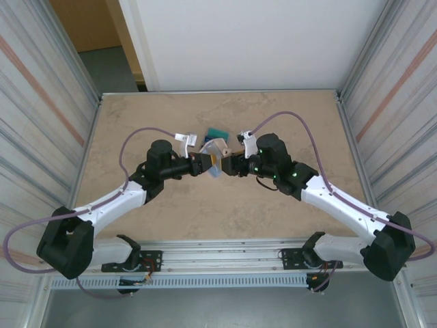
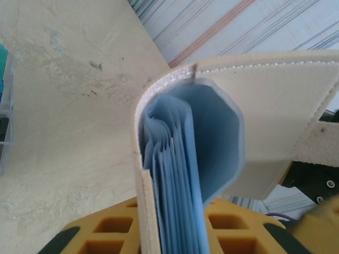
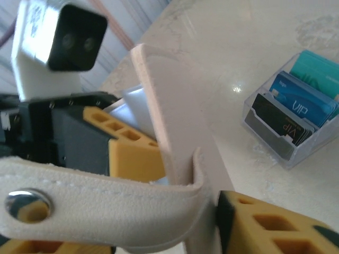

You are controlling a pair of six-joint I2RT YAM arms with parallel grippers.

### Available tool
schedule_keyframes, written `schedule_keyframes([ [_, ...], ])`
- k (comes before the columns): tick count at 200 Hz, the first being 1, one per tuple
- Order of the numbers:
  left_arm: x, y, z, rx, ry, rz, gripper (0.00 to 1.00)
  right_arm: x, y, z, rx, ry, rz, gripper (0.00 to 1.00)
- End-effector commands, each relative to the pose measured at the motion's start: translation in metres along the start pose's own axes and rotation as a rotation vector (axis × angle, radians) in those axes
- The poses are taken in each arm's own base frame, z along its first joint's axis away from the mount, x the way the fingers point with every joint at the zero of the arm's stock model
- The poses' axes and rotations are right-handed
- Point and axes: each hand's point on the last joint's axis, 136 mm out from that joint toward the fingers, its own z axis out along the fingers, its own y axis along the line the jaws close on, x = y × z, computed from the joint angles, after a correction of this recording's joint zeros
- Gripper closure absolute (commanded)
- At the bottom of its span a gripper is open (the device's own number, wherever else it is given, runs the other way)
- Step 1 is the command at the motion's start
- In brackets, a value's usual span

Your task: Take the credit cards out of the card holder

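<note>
While card holder (image 2: 265,106) blocks both jaws | left gripper (image 1: 204,164) clamps it; right gripper (image 1: 233,166) unclear

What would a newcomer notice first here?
The tan holder, gaping to show pale blue pockets, is mid-table between both arms, pinched in the left pincer. Just beyond it a clear box holds teal, blue and dark cards.

Two arms reach in and meet nose to nose.
The left arm (image 1: 113,198) and right arm (image 1: 341,205) bend at the elbows, their wrists level and pointing at each other. The left gripper (image 1: 207,164) pinches the card holder (image 1: 216,150) between its yellow fingers (image 2: 124,211). The right gripper (image 1: 230,166) has its jaws parted.
</note>
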Motion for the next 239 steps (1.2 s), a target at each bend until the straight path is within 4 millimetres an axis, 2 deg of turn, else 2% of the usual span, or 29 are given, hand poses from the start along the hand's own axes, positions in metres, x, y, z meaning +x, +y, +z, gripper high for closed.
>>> schedule_keyframes([
  [1,-0.025,-0.027,-0.011,0.064,-0.049,0.017,0.78,0.008,0.001,-0.006,0.035,0.009,-0.162,0.42],
  [39,-0.025,-0.033,-0.012,0.099,-0.009,-0.024,0.78,0.021,0.001,0.003,0.081,0.053,-0.276,0.34],
  [102,-0.021,-0.041,-0.011,0.146,0.038,-0.051,0.76,0.032,0.003,0.020,0.093,0.105,-0.320,0.29],
  [131,-0.019,-0.041,-0.011,0.146,0.045,-0.056,0.78,0.031,0.005,0.023,0.078,0.092,-0.307,0.30],
  [171,-0.017,-0.042,-0.010,0.155,0.057,-0.051,0.79,0.031,0.009,0.023,0.050,0.084,-0.287,0.40],
  [203,-0.016,-0.041,-0.010,0.156,0.063,-0.042,0.79,0.026,0.016,0.017,-0.035,0.058,-0.237,0.42],
  [239,-0.016,-0.046,-0.011,0.179,0.069,-0.035,0.80,0.021,0.010,0.010,-0.070,0.031,-0.169,0.41],
])
